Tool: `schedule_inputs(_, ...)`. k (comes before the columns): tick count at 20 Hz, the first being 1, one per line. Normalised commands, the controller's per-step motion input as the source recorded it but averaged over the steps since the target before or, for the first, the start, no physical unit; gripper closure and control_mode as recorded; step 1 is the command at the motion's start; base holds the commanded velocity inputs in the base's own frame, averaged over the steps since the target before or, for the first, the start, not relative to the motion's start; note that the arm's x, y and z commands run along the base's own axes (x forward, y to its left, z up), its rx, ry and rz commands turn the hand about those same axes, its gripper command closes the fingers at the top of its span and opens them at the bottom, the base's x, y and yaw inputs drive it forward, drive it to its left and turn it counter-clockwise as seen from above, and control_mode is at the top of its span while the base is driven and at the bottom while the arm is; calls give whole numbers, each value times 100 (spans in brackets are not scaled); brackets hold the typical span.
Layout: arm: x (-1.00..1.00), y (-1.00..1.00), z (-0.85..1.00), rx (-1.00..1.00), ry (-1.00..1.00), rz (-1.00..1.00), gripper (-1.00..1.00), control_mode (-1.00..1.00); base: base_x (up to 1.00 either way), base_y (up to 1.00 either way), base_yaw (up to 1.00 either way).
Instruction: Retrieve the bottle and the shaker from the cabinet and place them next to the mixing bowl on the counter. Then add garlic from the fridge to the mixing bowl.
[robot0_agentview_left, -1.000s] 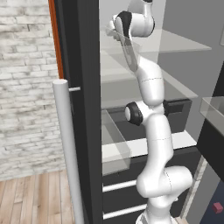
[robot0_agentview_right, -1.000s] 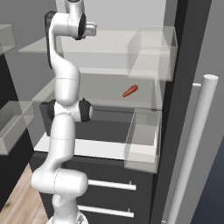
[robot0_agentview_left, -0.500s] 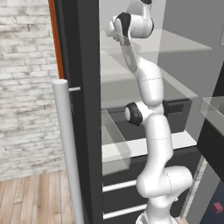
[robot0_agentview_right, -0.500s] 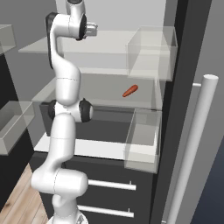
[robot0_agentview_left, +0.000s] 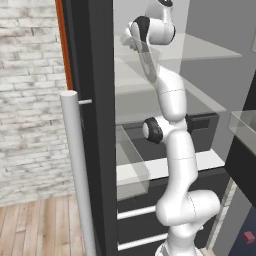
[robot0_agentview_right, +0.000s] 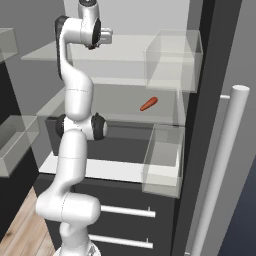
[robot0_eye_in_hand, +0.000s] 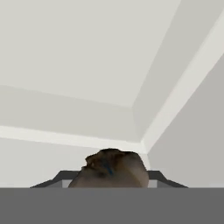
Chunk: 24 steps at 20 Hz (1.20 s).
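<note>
1. Here, hand view: gripper (robot0_eye_in_hand: 111, 177) clamped on a brown, lumpy garlic (robot0_eye_in_hand: 114, 168) between the two dark finger tips, with pale fridge interior walls and a corner beyond
2. Left base view: arm raised high into the open fridge (robot0_agentview_left: 95, 75), hand near the upper glass shelf (robot0_agentview_left: 210, 50); the garlic cannot be made out here
3. Right base view: an orange-red vegetable (robot0_agentview_right: 148, 104) lies on the middle shelf, right of the arm, below a clear bin (robot0_agentview_right: 172, 62); a second clear bin (robot0_agentview_right: 162, 160) sits lower
</note>
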Motion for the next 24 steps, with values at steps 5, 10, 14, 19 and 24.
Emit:
schedule_inputs(5, 9, 0, -60, 0, -2, 0, 100, -100, 0, 0, 0)
schedule_inputs(10, 9, 0, -55, 0, 1, 0, 100, -100, 0, 0, 0)
schedule_inputs(14, -28, -2, -52, 0, -9, -6, 100, -100, 0, 0, 0)
schedule_inputs(19, -77, -1, -70, 0, 0, -7, 100, -100, 0, 0, 0)
schedule_inputs(24, -89, -1, -62, 0, -3, -11, 100, -100, 0, 0, 0)
